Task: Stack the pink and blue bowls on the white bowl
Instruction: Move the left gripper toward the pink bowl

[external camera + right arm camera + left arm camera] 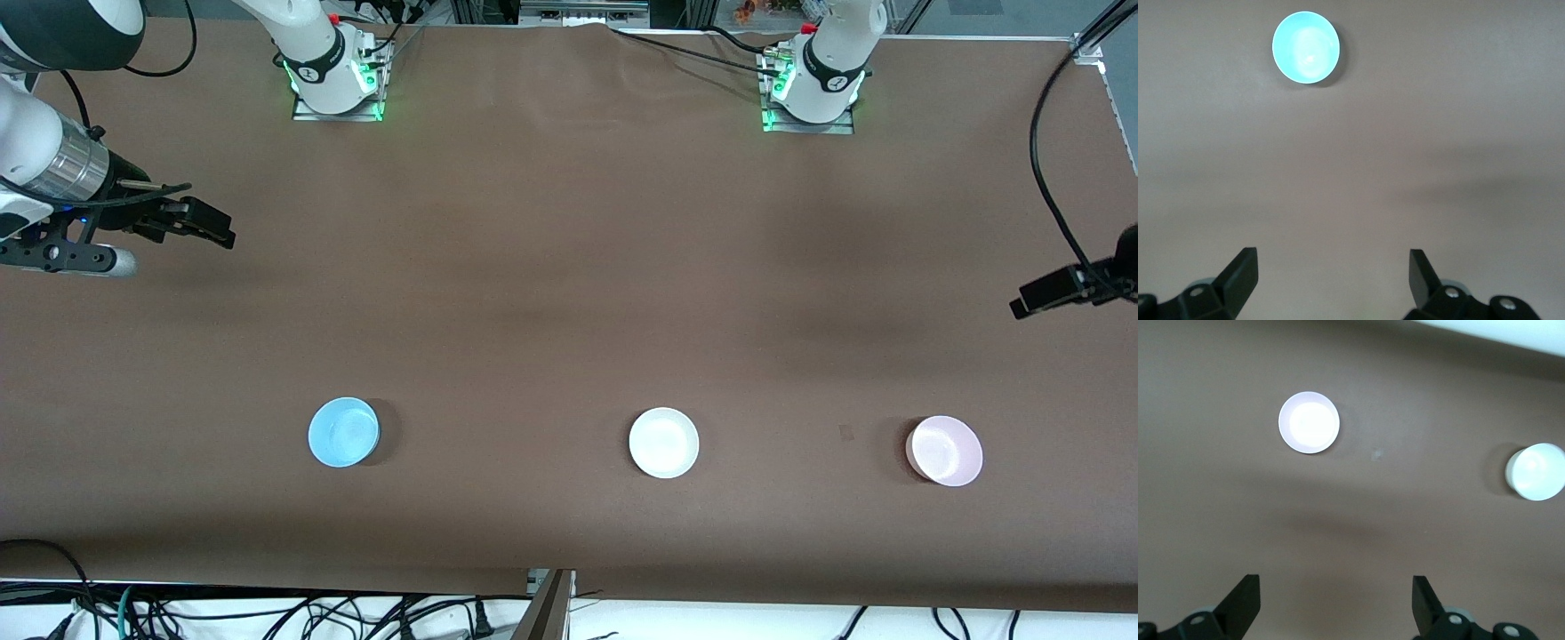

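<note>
Below me stretches a table (569,293) covered in a matte brown cloth, smooth but faintly creased near my bases. Three small round bowls sit on it in a row, well apart from one another, all on the part of the table nearest the front camera. Each is glossy and plain, with a thin rim and a shallow curved hollow that catches the light.

At the right arm's end of the row sits the blue bowl (343,432), a light sky colour. In the middle is the white bowl (663,442), upright and holding nothing. At the left arm's end sits the pink bowl (944,451), so pale it nearly reads as white under my left wrist camera.

My right arm waits while my left arm moves. My right gripper (1333,277) hangs over bare cloth at the right arm's edge of the table, its two dark, wedge-shaped fingers spread wide with nothing between them. My left gripper (1336,603) moves over bare cloth at the left arm's edge, fingers likewise spread wide and holding nothing.
</note>
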Tool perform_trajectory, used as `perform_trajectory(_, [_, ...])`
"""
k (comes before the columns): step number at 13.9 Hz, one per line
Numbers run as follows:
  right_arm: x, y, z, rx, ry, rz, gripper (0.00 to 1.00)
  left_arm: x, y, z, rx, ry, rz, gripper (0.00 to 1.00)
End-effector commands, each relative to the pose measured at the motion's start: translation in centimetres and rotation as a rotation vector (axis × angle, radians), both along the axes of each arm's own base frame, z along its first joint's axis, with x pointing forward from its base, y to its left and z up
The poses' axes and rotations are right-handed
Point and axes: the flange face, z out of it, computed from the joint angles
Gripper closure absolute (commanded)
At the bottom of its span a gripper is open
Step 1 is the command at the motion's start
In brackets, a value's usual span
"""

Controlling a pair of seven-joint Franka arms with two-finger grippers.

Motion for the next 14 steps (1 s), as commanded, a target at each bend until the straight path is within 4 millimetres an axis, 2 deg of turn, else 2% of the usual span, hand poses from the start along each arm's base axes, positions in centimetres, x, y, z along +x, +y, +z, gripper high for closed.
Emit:
perform_trajectory(1, [0.1,0.1,0.6,-0.011,-0.011,0.002,0.00,3.6,6.3,-9.9,-0.055,0.031,-0.066,0.00])
perform_trajectory(3, [0.1,0.2,0.6,-0.011,-0.011,0.004,0.00,5.8,9.9,-15.9,0.004,-0.010,-0.048,0.00])
perform_trajectory(5, [0.1,0.1,0.6,-0.010,-0.014,0.003,0.00,7.1,11.4,-21.9,0.043,-0.024,-0.045,0.00])
perform_trajectory(7, [0.2,0.1,0.6,-0.011,-0.014,0.002,0.00,7.5,13.5,-27.8,0.038,-0.029,-0.010,0.01])
perform_trajectory(8, [0.2,0.1,0.6,-0.011,-0.014,0.004,0.00,7.6,14.4,-30.1,0.045,-0.039,0.004,0.01])
perform_trajectory(11, [0.2,0.1,0.6,-0.013,-0.014,0.002,0.00,7.9,14.4,-34.2,0.038,-0.059,0.017,0.01])
perform_trajectory(13, [0.2,0.1,0.6,-0.013,-0.014,0.004,0.00,8.0,14.1,-35.2,0.036,-0.056,0.030,0.02])
perform_trajectory(14, [0.2,0.1,0.6,-0.014,-0.014,0.004,0.00,7.9,14.1,-35.5,0.035,-0.053,0.032,0.05])
